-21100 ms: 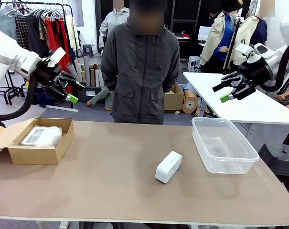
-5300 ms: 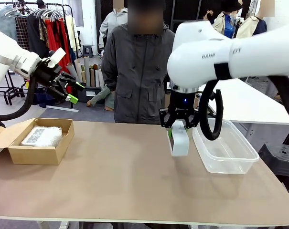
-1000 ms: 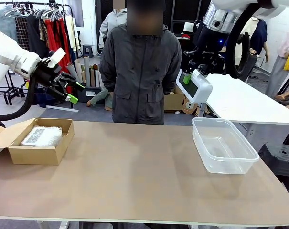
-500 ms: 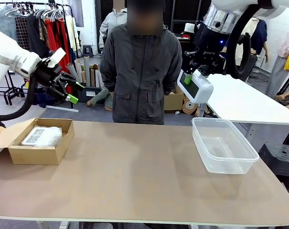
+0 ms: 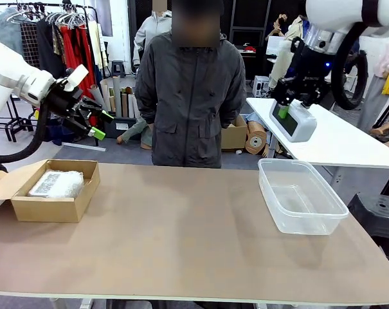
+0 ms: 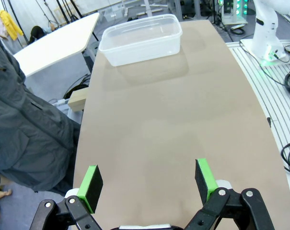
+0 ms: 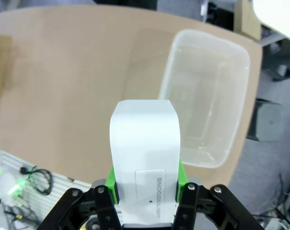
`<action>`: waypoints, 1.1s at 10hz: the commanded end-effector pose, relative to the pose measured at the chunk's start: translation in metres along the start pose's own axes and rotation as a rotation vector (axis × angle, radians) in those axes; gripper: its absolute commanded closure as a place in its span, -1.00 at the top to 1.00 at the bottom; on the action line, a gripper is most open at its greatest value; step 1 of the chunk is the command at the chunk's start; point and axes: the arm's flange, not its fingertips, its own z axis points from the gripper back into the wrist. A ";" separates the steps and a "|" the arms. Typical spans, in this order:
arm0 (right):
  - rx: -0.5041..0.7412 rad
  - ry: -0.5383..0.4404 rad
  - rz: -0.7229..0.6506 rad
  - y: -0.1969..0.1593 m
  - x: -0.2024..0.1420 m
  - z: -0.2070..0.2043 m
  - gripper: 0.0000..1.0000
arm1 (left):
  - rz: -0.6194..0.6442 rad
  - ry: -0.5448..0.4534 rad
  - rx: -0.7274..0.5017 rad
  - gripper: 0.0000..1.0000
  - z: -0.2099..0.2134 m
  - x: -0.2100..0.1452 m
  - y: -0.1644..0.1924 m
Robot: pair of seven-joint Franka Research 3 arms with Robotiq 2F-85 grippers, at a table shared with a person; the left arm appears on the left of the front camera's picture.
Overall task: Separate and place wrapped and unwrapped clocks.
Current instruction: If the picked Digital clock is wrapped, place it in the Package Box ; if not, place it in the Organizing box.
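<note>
My right gripper (image 5: 286, 111) hangs high above the table's right side, shut on the bare white clock (image 5: 295, 120), whose dark face looks toward the camera. In the right wrist view that clock (image 7: 145, 158) sits clamped between the green pads (image 7: 111, 187), above the clear plastic tub (image 7: 204, 96). A wrapped clock (image 5: 57, 183) in crinkly plastic lies inside the brown cardboard box (image 5: 27, 207) at the table's left. My left gripper (image 5: 103, 125) is raised over the far left, open with nothing in it. Its green pads (image 6: 93, 182) stand wide apart in the left wrist view.
The clear tub (image 5: 301, 195) stands on the right of the brown table (image 5: 175, 244), also seen far off as the tub (image 6: 141, 38) in the left wrist view. A person in a dark jacket (image 5: 191, 90) stands at the far edge. A white side table (image 5: 335, 138) is behind the tub.
My right arm has carried the bare clock to the right and a little lower, from beside the person to above the tub's far end. The left arm has stayed still.
</note>
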 end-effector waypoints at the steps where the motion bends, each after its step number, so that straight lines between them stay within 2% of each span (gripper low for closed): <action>1: -0.039 -0.030 -0.011 -0.016 -0.004 -0.017 -1.00 | -0.004 0.000 0.011 1.00 0.000 0.001 -0.004; 5: -0.078 -0.028 -0.026 -0.046 -0.006 -0.062 -1.00 | -0.004 0.000 0.011 1.00 0.000 0.001 -0.004; 11: -0.057 0.057 -0.067 -0.066 -0.016 -0.104 -1.00 | -0.004 0.000 0.011 1.00 0.000 0.001 -0.004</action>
